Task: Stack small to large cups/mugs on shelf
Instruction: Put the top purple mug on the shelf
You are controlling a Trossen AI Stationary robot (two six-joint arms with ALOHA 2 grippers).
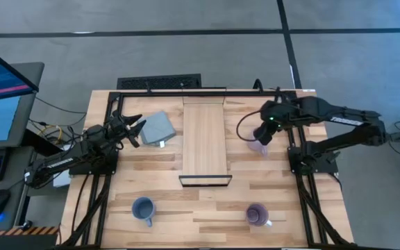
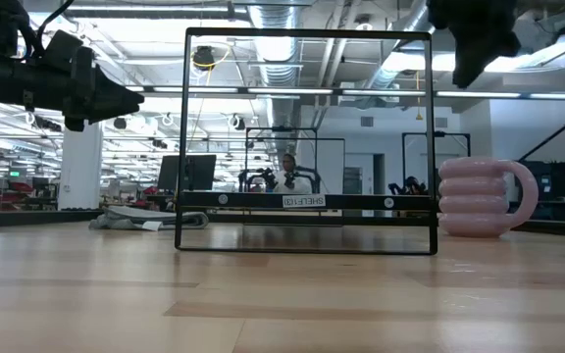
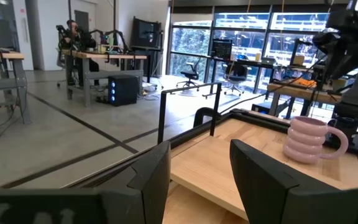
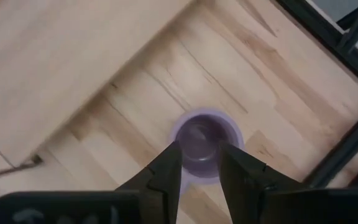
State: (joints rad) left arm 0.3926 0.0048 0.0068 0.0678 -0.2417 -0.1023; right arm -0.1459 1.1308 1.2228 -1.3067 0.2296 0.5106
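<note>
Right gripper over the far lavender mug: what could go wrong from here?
1. The right gripper hangs open above the lavender mug, fingers over its near rim rather than astride it; descending like this could strike the rim and tip it.
2. The mug stands close to the table's black frame rail, so a nudge could push it against the rail.
3. The shelf edge lies near; a low carry might clip it.

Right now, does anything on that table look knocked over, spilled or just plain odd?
Nothing stands out. All three mugs stand upright on the tabletop: a lavender mug under the right gripper, a blue mug and a purple mug near the front edge. The shelf is bare. A folded cloth lies beside it.
</note>
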